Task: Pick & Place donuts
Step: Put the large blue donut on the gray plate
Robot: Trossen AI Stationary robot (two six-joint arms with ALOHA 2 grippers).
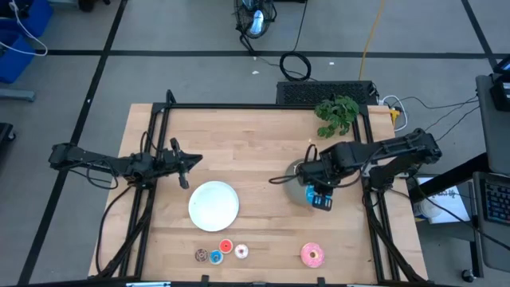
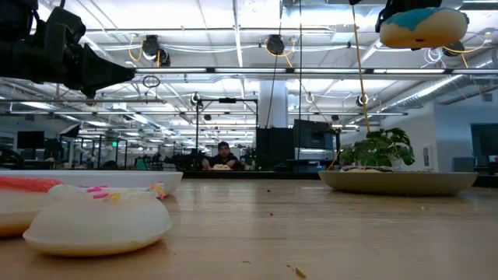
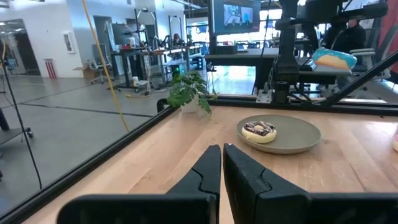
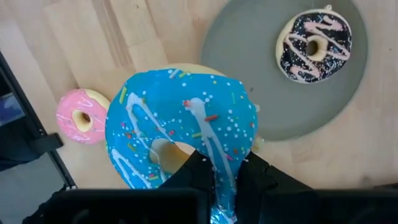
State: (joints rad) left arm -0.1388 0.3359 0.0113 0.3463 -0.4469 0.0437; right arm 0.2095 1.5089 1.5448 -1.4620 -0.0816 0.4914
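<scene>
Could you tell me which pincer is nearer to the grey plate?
The right pincer, holding the blue donut, hovers over the grey plate; the left pincer waits beyond the white plate.

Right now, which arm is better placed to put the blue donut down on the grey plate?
The right. Its hand is shut on the blue donut, held above the grey plate beside the chocolate donut. The left hand waits shut and empty, far across the table.

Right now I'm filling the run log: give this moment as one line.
right gripper: shut on blue donut, raised over grey plate | plate holds chocolate donut | left gripper: shut, idle above table
</scene>
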